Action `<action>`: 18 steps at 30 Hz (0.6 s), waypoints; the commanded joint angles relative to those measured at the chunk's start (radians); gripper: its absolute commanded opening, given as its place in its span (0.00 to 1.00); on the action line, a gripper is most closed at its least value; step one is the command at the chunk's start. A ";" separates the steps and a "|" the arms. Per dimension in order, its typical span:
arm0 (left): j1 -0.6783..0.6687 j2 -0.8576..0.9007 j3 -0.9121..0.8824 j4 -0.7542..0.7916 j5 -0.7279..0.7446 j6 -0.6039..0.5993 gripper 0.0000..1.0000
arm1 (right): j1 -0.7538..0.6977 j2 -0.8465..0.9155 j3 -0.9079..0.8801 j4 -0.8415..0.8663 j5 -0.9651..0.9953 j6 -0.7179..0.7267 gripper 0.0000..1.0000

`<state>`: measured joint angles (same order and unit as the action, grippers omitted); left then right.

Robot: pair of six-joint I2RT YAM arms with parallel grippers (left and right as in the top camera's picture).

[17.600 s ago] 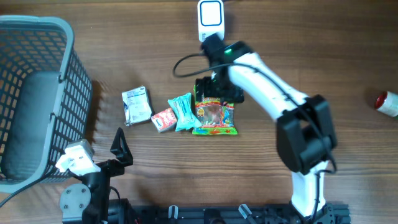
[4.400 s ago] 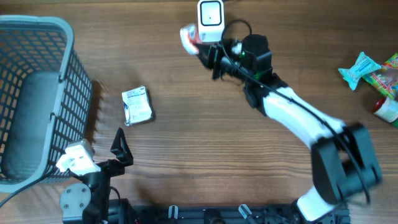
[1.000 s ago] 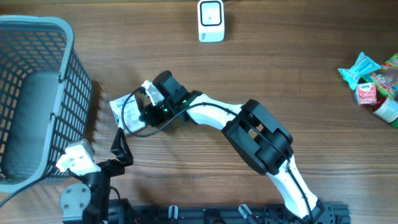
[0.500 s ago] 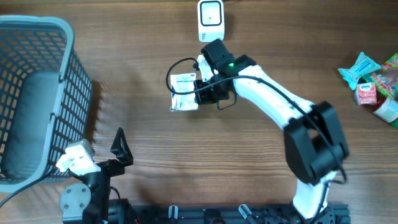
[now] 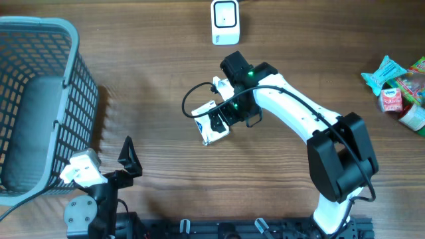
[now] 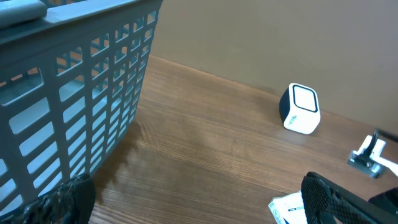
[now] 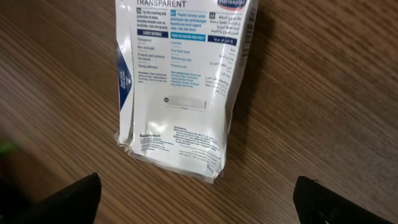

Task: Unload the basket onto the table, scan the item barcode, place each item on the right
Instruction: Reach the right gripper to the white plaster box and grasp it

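Pouch: the white pouch (image 7: 180, 81) lies flat on the table (image 5: 153, 53), printed side up, a little in front of the scanner (image 5: 225, 22) and apart from it.
Right claw: the right gripper (image 7: 198, 198) hangs just over the near end of the pouch with its 2 fingers spread wide, grasping nothing.
Left claw: the left gripper (image 5: 126, 158) rests by the near table edge beside the basket (image 5: 40, 25), jaws apart and empty.
Step in hand: most likely a fresh grasp of the pouch, so that it can be shown to the scanner.
Barcode: none is clear on the upper face; a pale strip mid-panel is too blurred to read, so the code may be underneath.
Grip advice: take the pouch by 1 edge, with the fingers off the printed panel, since the film is thin and creased and may buckle or slip.
Presenting: lift it clear of the wood, turn the coded face squarely to the scanner window and hold it flat and close.
Risk: a crumpled or tilted face may not read.
Other goods: 3 or so packets (image 5: 398, 86) lie at the far right, well apart.
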<state>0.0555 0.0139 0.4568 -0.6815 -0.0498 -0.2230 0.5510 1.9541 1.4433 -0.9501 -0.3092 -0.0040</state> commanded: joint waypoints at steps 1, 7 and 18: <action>0.007 -0.005 -0.005 0.003 0.016 -0.002 1.00 | 0.028 -0.002 0.061 0.037 0.002 -0.039 1.00; 0.007 -0.005 -0.005 0.003 0.016 -0.002 1.00 | 0.181 0.053 0.020 0.172 0.230 -0.070 1.00; 0.007 -0.005 -0.005 0.003 0.016 -0.002 1.00 | 0.202 0.047 0.098 0.094 0.291 0.217 1.00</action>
<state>0.0555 0.0139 0.4568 -0.6815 -0.0498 -0.2230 0.7502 2.0483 1.4906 -0.8341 -0.0219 0.1234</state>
